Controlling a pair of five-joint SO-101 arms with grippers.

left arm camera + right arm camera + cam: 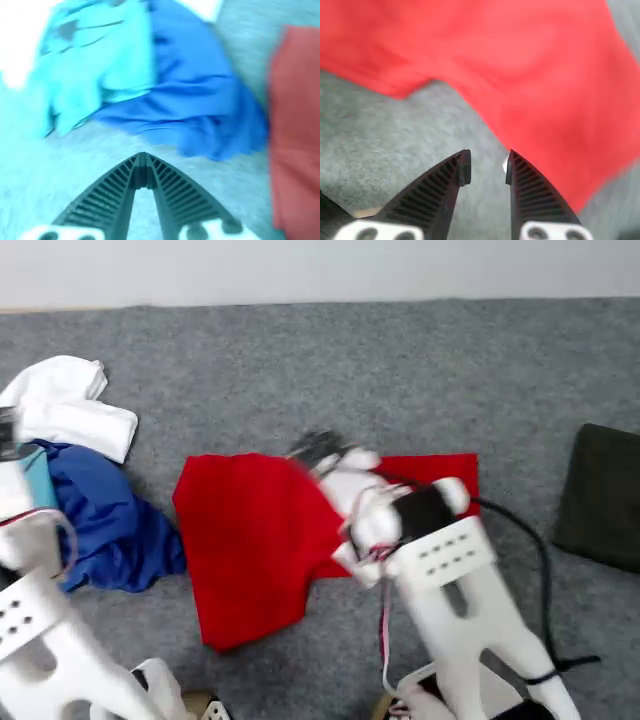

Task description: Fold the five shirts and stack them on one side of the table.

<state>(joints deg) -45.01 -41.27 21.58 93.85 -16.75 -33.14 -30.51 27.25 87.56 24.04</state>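
Right gripper (487, 167): fingers a little apart, holding nothing, above the grey table (350, 370) at the red shirt's edge.
Left gripper (144, 160): fingers pressed together, empty, near the blue shirt (110, 525).
Red shirt (250, 540): spread mid-table.
Turquoise shirt (95, 65), white shirt (65, 405): heaped with the blue shirt, left side.
Dark green shirt (600, 495): flat at the right edge.

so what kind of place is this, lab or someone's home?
Probably a robot test bench, not a home: grey-covered table, bare pale wall behind it, red shirt and blue shirt lying loose.
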